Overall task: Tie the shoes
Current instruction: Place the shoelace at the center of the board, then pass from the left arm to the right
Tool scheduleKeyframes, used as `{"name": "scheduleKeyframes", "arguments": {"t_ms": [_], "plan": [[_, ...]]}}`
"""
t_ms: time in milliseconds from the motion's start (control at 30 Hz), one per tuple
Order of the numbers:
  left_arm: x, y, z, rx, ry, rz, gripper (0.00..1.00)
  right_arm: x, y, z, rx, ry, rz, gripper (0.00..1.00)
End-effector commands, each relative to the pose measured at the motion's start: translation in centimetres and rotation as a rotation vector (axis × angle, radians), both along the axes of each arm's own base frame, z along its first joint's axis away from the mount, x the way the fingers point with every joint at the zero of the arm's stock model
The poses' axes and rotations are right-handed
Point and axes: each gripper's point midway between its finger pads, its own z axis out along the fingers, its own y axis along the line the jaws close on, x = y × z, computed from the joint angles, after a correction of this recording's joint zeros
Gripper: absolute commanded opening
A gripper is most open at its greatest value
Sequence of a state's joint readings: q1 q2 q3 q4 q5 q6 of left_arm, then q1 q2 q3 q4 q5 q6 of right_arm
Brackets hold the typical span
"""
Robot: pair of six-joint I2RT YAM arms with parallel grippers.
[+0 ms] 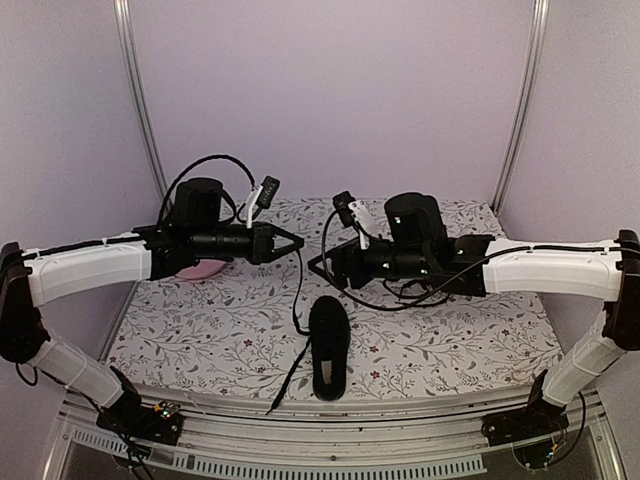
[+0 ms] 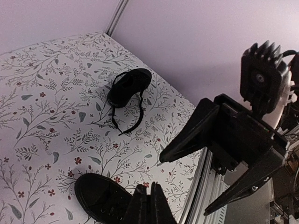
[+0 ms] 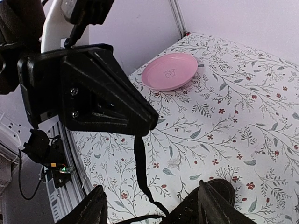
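One black shoe (image 1: 328, 345) lies near the table's front edge, and it shows in the left wrist view (image 2: 100, 196) and in the right wrist view (image 3: 226, 190). My left gripper (image 1: 296, 243) is shut on its thin black lace (image 1: 297, 300) and holds it up slack; its shut tips show in the left wrist view (image 2: 148, 189). In the right wrist view the lace (image 3: 140, 163) hangs from the left gripper (image 3: 145, 125). My right gripper (image 1: 318, 268) is open, facing the left one, beside the lace. The second shoe (image 2: 128, 86), with loose laces, lies farther off; the right arm hides it in the top view.
A pink plate (image 3: 169, 71) sits at the back left, partly under the left arm (image 1: 205, 270). Another loose lace (image 1: 285, 385) trails over the front table edge. The metal rail (image 2: 205, 186) runs along the front edge. Lilac walls close the back and both sides.
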State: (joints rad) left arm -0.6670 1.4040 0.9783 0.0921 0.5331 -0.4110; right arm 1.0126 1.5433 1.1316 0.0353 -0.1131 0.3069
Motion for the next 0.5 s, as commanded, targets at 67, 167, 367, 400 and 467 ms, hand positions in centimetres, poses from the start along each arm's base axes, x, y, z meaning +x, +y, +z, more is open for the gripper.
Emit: {"name": "scheduleKeyframes", "arguments": {"t_ms": [67, 167, 367, 400, 467], "plan": [[-0.8, -1.3, 1.2, -0.021, -0.037, -0.048, 0.00, -0.1, 2.5, 1.4, 0.053, -0.037, 0.103, 0.63], [-0.8, -1.4, 1.3, -0.022, -0.040, -0.050, 0.00, 0.3, 3.9, 1.5, 0.061, -0.046, 0.129, 0.61], [-1.0, -1.6, 1.4, -0.022, -0.041, -0.061, 0.00, 2.0, 5.0, 1.4, 0.052, -0.060, 0.080, 0.46], [-1.0, -1.6, 1.3, -0.020, -0.040, -0.059, 0.00, 2.3, 5.0, 1.4, 0.056, -0.059, 0.064, 0.42], [-1.0, -1.6, 1.2, -0.021, -0.038, -0.060, 0.00, 2.8, 4.8, 1.7, 0.064, -0.065, 0.031, 0.32]]}}
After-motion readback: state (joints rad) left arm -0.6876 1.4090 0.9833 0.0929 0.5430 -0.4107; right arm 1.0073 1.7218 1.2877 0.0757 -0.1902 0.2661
